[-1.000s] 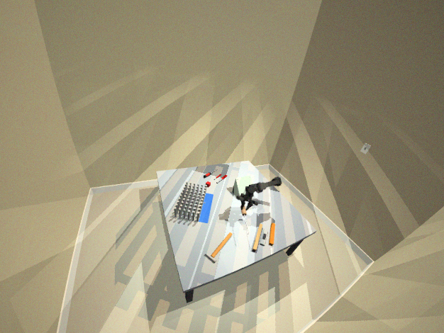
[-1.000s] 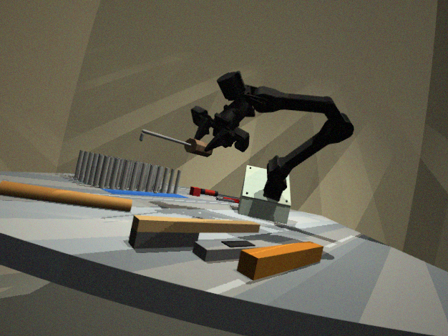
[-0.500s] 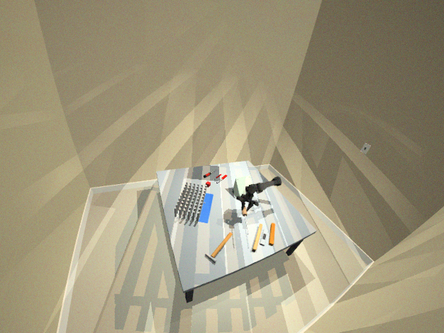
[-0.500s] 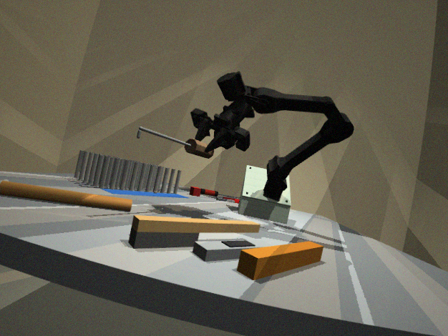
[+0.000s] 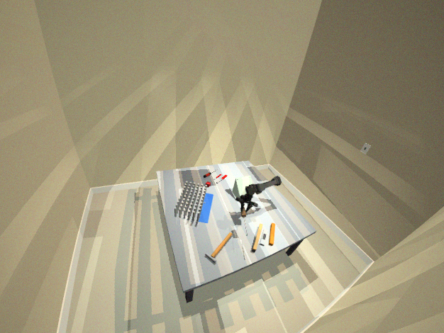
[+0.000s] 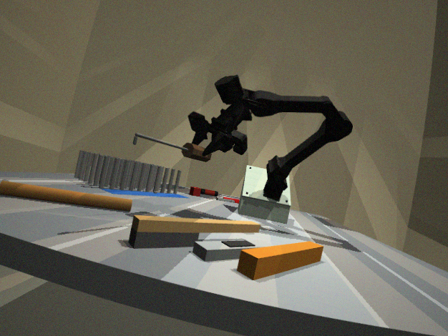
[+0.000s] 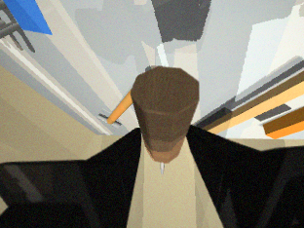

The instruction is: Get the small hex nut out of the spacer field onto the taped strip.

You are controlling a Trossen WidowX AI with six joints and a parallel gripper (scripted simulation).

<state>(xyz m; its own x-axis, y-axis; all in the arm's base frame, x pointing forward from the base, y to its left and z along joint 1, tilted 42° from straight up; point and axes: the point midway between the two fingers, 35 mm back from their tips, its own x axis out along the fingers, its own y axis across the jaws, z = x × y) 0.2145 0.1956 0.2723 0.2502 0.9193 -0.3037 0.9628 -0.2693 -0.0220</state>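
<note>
Holding a hooked tool [image 5: 243, 213] [image 6: 195, 151] [image 7: 166, 93] by its brown faceted handle, with the gripper [image 5: 243, 210] [image 6: 200, 149] [image 7: 163, 131] partly open and a finger on either side. Raised clear of the table [image 5: 195, 266] [image 6: 108, 231], with the thin metal shaft running away from the fingers to a short bent tip, turned downward in the exterior view. Well apart, in the top view, from the upright spacers [image 5: 191, 202] [image 6: 122, 175] [image 7: 15, 29], all packed in rows beside the blue taped strip [image 5: 206, 211] [image 6: 144, 193] [image 7: 31, 17]. Too small to make out: the hex nut, so cannot tell its exact place. Lying on the table: a hammer [image 5: 221, 245] [image 6: 65, 196] [image 7: 120, 106] with a wooden handle, a long yellowish bar [image 5: 257, 236] [image 6: 195, 224], a grey block [image 5: 263, 238] [image 6: 224, 249] with a dark patch and an orange block [image 5: 272, 234] [image 6: 282, 258] [image 7: 287, 124], the grey one between the other two. Near the spacers, a small red cube [image 5: 208, 184] [image 6: 195, 191]; just beyond, a red-and-black screwdriver [image 5: 207, 174] [image 6: 208, 192].
</note>
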